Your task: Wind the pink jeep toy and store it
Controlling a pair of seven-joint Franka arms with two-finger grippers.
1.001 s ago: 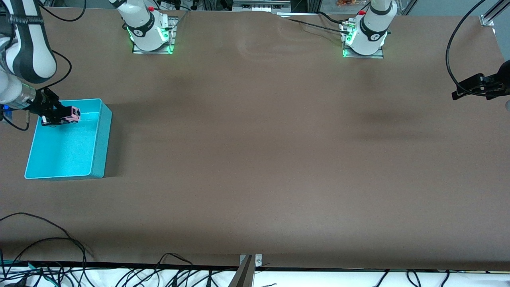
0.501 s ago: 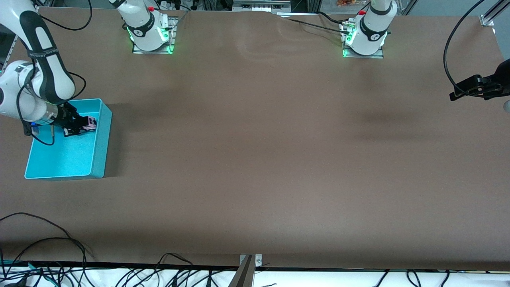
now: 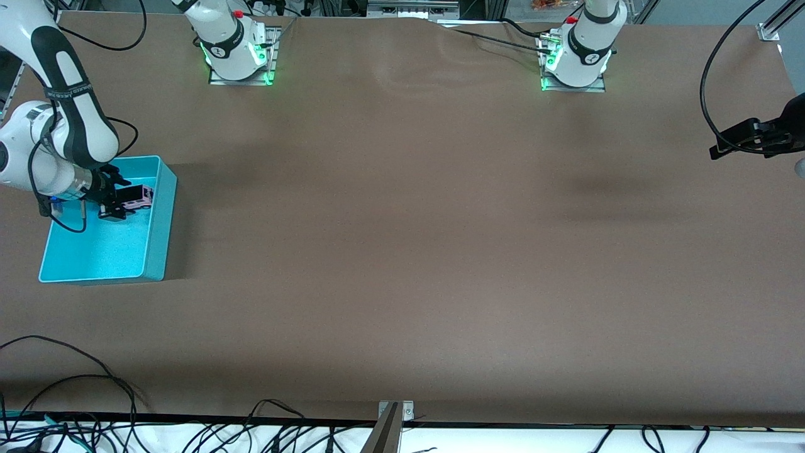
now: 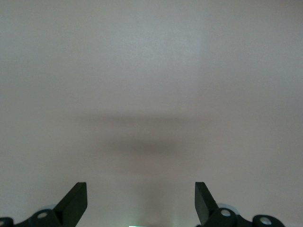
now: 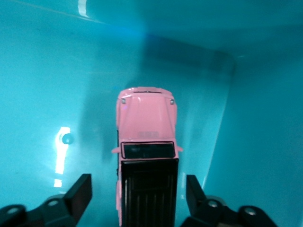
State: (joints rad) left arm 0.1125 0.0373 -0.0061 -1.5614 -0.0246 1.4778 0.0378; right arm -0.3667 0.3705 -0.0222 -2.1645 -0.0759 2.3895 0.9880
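The pink jeep toy with its black roof sits on the floor of the turquoise bin, close to the bin's wall that faces the table's middle. In the right wrist view the jeep lies between my right gripper's fingers with a gap on each side. My right gripper is low in the bin, open around the jeep's rear. My left gripper waits over bare table at the left arm's end, open and empty.
The bin stands at the right arm's end of the brown table. The bin's side wall rises close beside the jeep. Cables lie along the table's edge nearest the front camera.
My right gripper came down into the bin with the jeep, then opened. The jeep now rests on the bin floor. The left arm has hardly moved.
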